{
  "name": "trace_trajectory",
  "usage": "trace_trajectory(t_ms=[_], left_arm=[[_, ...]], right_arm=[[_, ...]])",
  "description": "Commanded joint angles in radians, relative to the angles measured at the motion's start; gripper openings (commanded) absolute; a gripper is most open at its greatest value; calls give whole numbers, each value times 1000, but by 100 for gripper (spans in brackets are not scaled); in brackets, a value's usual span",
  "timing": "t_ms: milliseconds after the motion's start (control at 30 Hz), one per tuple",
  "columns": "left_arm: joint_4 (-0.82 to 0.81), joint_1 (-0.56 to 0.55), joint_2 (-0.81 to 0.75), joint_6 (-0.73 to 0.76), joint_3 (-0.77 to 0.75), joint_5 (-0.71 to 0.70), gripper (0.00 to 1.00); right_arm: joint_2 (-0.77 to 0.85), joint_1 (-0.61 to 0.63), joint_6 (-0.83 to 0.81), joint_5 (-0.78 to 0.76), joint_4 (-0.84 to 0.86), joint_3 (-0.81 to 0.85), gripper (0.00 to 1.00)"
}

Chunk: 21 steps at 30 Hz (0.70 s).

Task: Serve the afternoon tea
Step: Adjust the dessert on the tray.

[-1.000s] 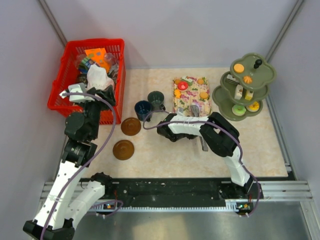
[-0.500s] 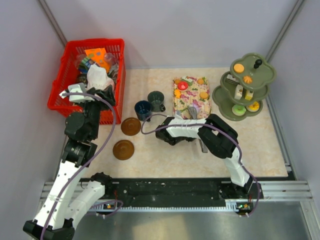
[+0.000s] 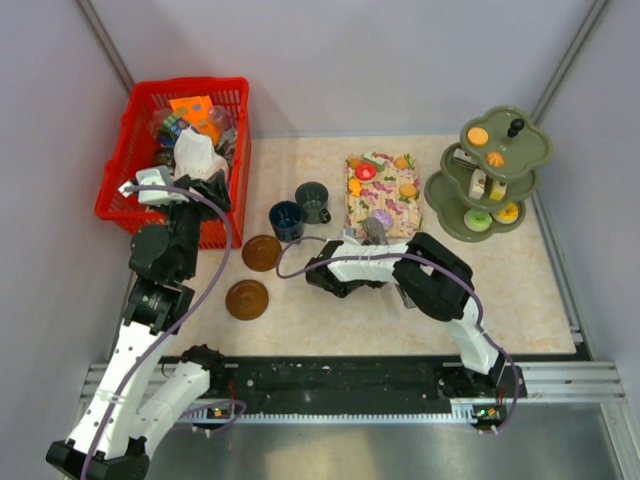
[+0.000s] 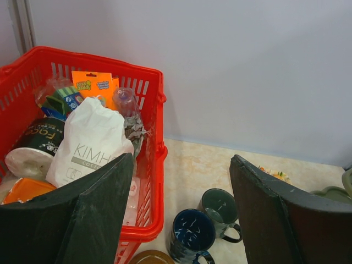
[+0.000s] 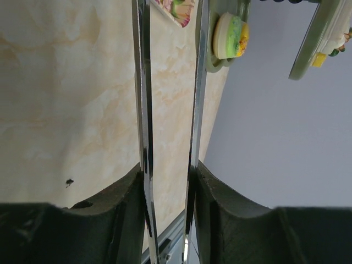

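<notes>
My right gripper is at the near edge of the patterned sheet, which carries several small toy pastries. It is shut on thin metal tongs, whose two blades lie against my finger pads with a gap between them. The olive three-tier stand at the right holds pastries, including a green-and-yellow doughnut. The navy mug and the dark-green mug stand side by side. Two brown saucers lie near them. My left gripper hangs open over the basket's corner.
A red plastic basket full of mixed packets, a white bag and a tin stands at the back left. Grey walls close in the back and both sides. The metal rail with the arm bases runs along the near edge.
My right arm has drawn to the left and turned, bringing the tongs up to the near edge of the patterned sheet, with the blades a little wider apart. My left arm has not moved.
</notes>
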<state>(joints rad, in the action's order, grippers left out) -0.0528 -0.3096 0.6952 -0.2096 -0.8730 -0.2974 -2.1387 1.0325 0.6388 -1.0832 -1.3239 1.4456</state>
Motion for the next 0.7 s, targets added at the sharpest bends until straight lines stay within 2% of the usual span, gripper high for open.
trace_trajectory(t_ms=[0, 600, 667], left_arm=[[-53, -2, -17, 12, 2, -6, 76], [-55, -2, -22, 12, 3, -6, 76], [-55, -2, -20, 12, 2, -5, 76]], right_arm=[[28, 23, -14, -12, 3, 13, 36], [52, 63, -50, -9, -40, 84, 39], [57, 69, -56, -4, -43, 91, 43]])
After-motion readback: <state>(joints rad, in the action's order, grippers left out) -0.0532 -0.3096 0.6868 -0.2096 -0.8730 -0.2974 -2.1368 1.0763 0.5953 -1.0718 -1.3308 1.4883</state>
